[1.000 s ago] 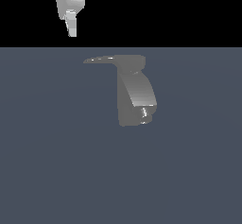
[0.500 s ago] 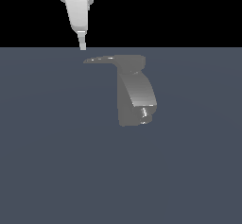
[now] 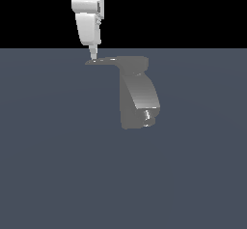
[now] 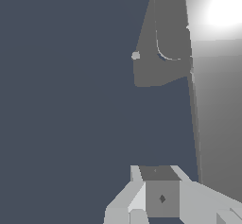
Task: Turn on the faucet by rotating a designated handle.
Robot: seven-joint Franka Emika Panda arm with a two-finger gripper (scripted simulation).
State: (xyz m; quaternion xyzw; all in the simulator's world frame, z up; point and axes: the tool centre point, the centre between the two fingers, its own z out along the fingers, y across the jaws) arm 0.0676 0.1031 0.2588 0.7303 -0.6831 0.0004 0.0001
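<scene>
Fingertips of our gripper (image 3: 93,57) come first: they taper to one narrow point right at the outer end of the handle (image 3: 102,61), and they look pressed together with nothing between them, probably because we want to push the blade from the side and not to grasp it. Behind this, the handle is a thin flat lever that sticks out toward the exterior view's left from the top cap of the faucet (image 3: 139,97). Farther on, the grey faucet body curves down to its small round spout (image 3: 148,117), so we judge that the rotating push is not yet begun.
</scene>
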